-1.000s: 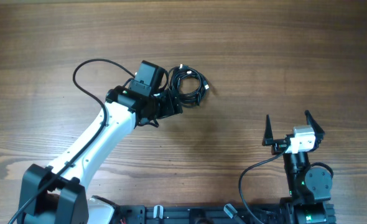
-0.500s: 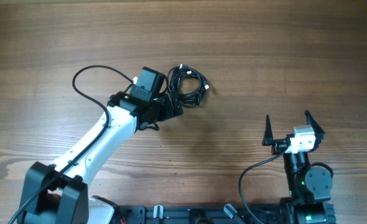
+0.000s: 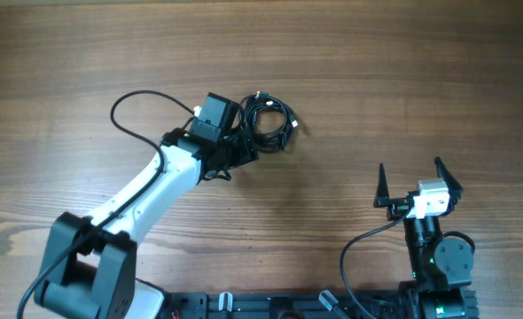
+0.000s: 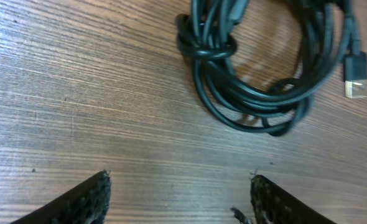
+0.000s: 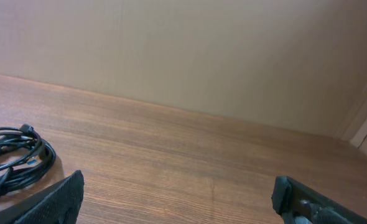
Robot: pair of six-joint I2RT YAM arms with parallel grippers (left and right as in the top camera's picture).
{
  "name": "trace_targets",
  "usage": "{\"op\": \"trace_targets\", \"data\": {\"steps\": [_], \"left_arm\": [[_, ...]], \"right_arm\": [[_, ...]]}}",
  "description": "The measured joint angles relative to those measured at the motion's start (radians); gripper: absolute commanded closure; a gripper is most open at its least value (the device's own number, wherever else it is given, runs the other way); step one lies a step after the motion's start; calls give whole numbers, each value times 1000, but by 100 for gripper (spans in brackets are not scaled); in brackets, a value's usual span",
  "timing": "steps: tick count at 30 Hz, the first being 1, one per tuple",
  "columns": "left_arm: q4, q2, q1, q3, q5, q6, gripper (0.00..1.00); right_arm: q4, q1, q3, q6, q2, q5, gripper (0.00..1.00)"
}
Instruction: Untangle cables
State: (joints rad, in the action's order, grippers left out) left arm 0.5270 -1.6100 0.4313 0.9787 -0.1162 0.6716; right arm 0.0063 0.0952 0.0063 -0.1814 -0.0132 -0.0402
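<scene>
Two pincers stand with their jaws wide apart and nothing between them. The left pincer points down and toward the far right, low over the surface. Its white arm runs slantwise from the base at the near left corner up to the middle. A thick black wire arcs off the arm's wrist to the left. In the left wrist view the left pincer shows only its two dark fingertips at the bottom edge, with bare wood between them.

The cables lie just ahead of those tips, not touching them. They form one loose black coil, cinched by a wrap on its left side, with a silver plug tip jutting out at the right.

The right pincer is level, pointing to the far side, above its folded arm at the near right, well apart from the coil. From its wrist view the cables sit far off at the left.

The surface is brown wood grain, and a plain beige wall rises behind it.
</scene>
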Motion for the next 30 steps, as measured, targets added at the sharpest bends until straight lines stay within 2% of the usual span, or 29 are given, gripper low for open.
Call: {"op": "trace_targets", "data": {"steps": [3,5,8,15,16,19,30], "left_arm": [[-13,-33,0,0,0,-1,35],[-18,-54,0,0,0,0,45],[-19,-68,0,0,0,0,52],[-20,-76,0,-2,0,0,47],[-19,-76,0,-2,0,0,41],[-19,-76,0,-2,0,1,38],[-19,-76,0,-2,0,0,38]], "right_arm": [[0,0,0,0,0,0,0],[0,0,0,0,0,0,0],[0,0,0,0,0,0,0],[0,0,0,0,0,0,0],[0,0,0,0,0,0,0],[0,0,0,0,0,0,0],[0,0,0,0,0,0,0]]}}
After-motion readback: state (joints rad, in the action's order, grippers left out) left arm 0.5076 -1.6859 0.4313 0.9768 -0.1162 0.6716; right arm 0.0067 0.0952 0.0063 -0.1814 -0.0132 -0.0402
